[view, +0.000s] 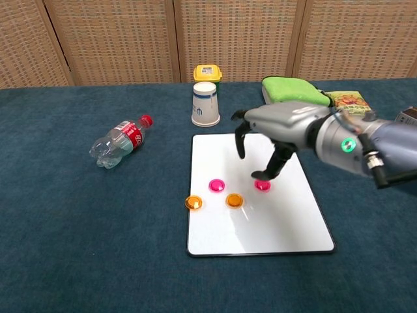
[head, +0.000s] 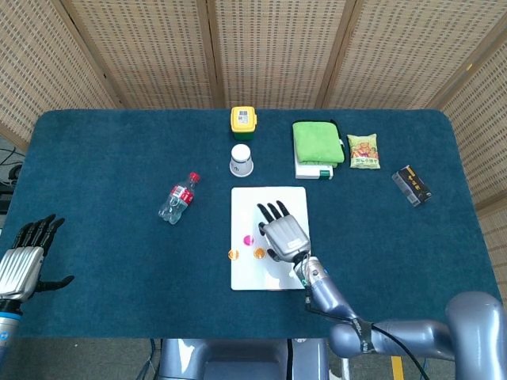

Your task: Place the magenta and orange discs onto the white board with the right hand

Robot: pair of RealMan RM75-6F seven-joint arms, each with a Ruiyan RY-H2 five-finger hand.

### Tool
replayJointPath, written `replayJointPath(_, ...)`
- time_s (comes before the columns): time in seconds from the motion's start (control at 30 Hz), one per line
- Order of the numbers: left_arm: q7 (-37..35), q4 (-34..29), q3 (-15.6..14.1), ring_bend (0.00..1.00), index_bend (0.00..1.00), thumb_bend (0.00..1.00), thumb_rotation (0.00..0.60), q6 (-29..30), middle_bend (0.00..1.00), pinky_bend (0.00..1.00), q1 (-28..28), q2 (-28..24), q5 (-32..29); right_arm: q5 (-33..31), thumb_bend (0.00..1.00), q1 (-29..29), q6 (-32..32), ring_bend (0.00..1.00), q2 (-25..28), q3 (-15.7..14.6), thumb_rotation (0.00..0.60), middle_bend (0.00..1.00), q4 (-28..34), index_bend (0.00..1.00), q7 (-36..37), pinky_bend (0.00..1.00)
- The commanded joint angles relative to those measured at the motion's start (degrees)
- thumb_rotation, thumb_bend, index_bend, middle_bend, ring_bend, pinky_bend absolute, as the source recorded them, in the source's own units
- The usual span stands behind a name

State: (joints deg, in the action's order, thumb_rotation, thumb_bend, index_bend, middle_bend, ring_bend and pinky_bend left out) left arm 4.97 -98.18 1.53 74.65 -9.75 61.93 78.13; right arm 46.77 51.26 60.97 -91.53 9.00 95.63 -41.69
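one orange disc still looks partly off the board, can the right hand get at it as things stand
Probably yes. The orange disc lies at the white board's left edge with bare cloth to its left, and the right hand hovers empty over the board nearby, with nothing between them.
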Motion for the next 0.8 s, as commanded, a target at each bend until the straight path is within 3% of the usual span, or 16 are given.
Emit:
replayJointPath(0.03, -0.21, 0.02, 0.01, 0.00, 0.00, 0.00, 0.600, 0.24, 0.00, 0.00, 0.08, 0.02, 0.22, 10.33, 0.34, -5.54, 5.34, 0.00, 7.69, -2.17, 0.600, 0.04, 3.40, 0.36, 6.97, 0.02)
replayJointPath(0.1, -0.31, 0.07, 0.00, 0.00, 0.00, 0.00, 0.600, 0.37, 0.00, 0.00, 0.12, 0.06, 0.37, 15.35, 0.30, -8.35, 7.64, 0.00, 10.84, -4.10, 0.600, 0.03, 2.57, 0.31, 10.81, 0.02)
replayJointPath(0.2, -0.36, 0.09, -0.03, 0.00, 0.00, 0.00, 0.600, 0.54, 0.00, 0.00, 0.15, 0.13, 0.63, 20.93, 0.16, -12.90, 10.59, 0.00, 15.17, -6.83, 0.600, 0.01, -0.49, 0.20, 18.13, 0.02)
replayJointPath(0.33, -0.23, 0.09, -0.03, 0.00, 0.00, 0.00, 0.600, 1.04, 0.00, 0.00, 0.26, 0.31, 1.07, 24.70, 0.01, -18.10, 13.81, 0.00, 17.72, -8.94, 0.600, 0.00, -6.92, 0.08, 27.34, 0.02)
replayJointPath(0.5, 0.00, 0.54, 0.09, 0.00, 0.00, 0.00, 0.600, 1.93, 0.00, 0.00, 0.42, 0.86, 1.70, 26.95, 0.00, -24.68, 16.92, 0.00, 17.81, -11.03, 0.600, 0.00, -15.70, 0.05, 38.17, 0.02)
replayJointPath(0.8, 0.32, 1.14, 0.24, 0.00, 0.00, 0.00, 0.600, 3.74, 0.00, 0.00, 1.06, 1.55, 2.35, 30.63, 0.00, -34.06, 27.52, 0.00, 17.48, -12.19, 0.600, 0.00, -14.20, 0.03, 40.23, 0.02)
